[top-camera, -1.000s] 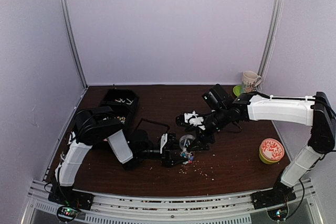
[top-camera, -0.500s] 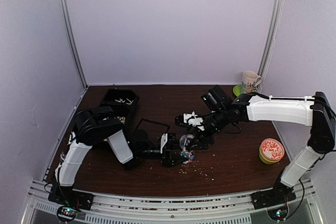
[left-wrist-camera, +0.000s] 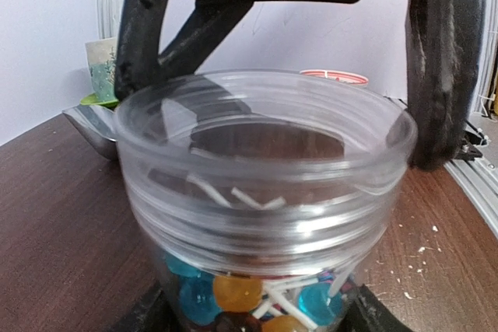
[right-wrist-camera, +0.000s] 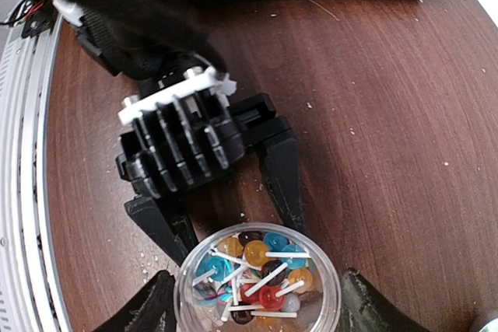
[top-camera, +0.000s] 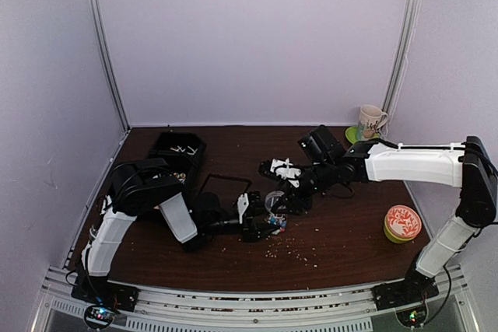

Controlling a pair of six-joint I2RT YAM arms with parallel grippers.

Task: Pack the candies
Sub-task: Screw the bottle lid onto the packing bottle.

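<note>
My left pincer [right-wrist-camera: 245, 242] grips the base of a clear jar [left-wrist-camera: 264, 192] of candies [right-wrist-camera: 257, 254] on white sticks, while my right pincer [right-wrist-camera: 257, 305], above it, clamps the rim.

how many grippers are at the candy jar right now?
2. The left gripper clamps the jar low on its sides; the right gripper straddles the rim from the opposite side, and whether it touches is unclear.

My left gripper [top-camera: 267, 221] reaches low and clamps the clear plastic jar [right-wrist-camera: 257, 281] sideways. My right gripper [right-wrist-camera: 261, 305] hangs above the jar, fingers [right-wrist-camera: 152, 305] flanking its rim, contact unclear.
</note>
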